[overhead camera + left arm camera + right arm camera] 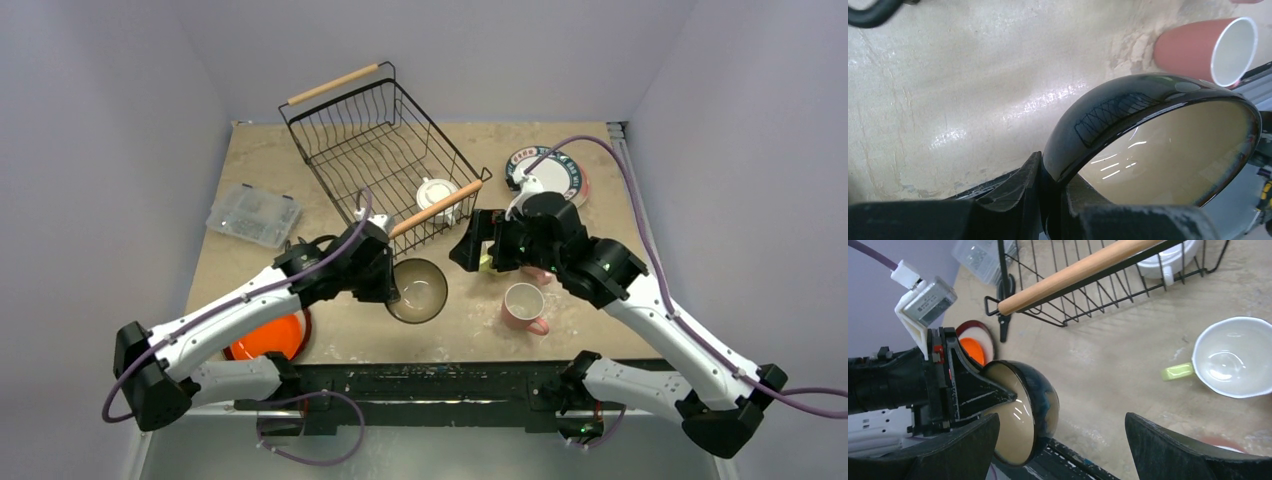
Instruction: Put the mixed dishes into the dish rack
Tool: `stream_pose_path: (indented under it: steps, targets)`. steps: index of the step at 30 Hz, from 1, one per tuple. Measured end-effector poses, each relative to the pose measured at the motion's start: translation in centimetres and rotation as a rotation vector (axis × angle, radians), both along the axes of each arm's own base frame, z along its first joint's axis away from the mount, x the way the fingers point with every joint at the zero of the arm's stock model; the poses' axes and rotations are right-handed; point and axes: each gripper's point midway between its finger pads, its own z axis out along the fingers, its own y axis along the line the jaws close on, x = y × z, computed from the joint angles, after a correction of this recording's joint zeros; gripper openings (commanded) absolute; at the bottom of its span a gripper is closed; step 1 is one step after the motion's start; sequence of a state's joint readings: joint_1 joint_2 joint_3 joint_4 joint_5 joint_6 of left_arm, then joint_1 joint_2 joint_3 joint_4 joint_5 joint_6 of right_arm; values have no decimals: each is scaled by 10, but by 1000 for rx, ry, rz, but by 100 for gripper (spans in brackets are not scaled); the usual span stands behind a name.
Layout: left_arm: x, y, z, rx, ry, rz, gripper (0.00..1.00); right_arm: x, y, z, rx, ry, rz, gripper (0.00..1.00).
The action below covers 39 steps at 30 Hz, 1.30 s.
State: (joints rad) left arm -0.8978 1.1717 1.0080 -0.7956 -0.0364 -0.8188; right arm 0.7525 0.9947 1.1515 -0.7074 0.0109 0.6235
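Note:
My left gripper (pixel 393 288) is shut on the rim of the teal bowl (pixel 418 291). One finger sits inside the tan interior and one on the dark outside (pixel 1108 115). The bowl is just in front of the dish rack (pixel 385 150), a black wire basket with wooden handles. A white two-handled cup (pixel 437 195) stands in the rack's near corner. My right gripper (pixel 468 250) is open and empty, right of the bowl (pixel 1040 400). A yellow-green mug (pixel 1233 357) sits below it, and a pink mug (pixel 524 305) stands nearer the front edge.
A stack of patterned plates (pixel 560 172) lies at the back right. An orange plate (pixel 268 338) on a dark red-rimmed plate sits under my left arm. Black pliers (pixel 1003 305) lie by the rack's near-left corner, and a clear plastic box (pixel 253 213) is at the left.

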Motion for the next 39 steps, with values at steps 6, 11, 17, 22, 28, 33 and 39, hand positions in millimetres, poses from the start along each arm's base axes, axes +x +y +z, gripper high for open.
stream_pose_path:
  steps: [6,11,17,22,28,33,39]
  targets:
    - [2,8,28,-120,-24,52,0,-6,28,8,73,36,115,98]
    - [7,7,50,-230,-32,87,0,-13,51,30,202,47,195,98]
    - [29,11,69,-342,-39,177,0,-18,68,55,348,62,230,98]
    - [50,19,86,-431,-37,244,0,-7,79,51,351,95,214,98]
    - [65,8,107,-543,-8,240,0,6,92,35,343,150,189,98]
    - [69,-3,121,-608,32,207,0,17,100,50,368,127,179,90]
    - [66,-3,137,-649,14,199,0,21,103,75,426,80,178,86]
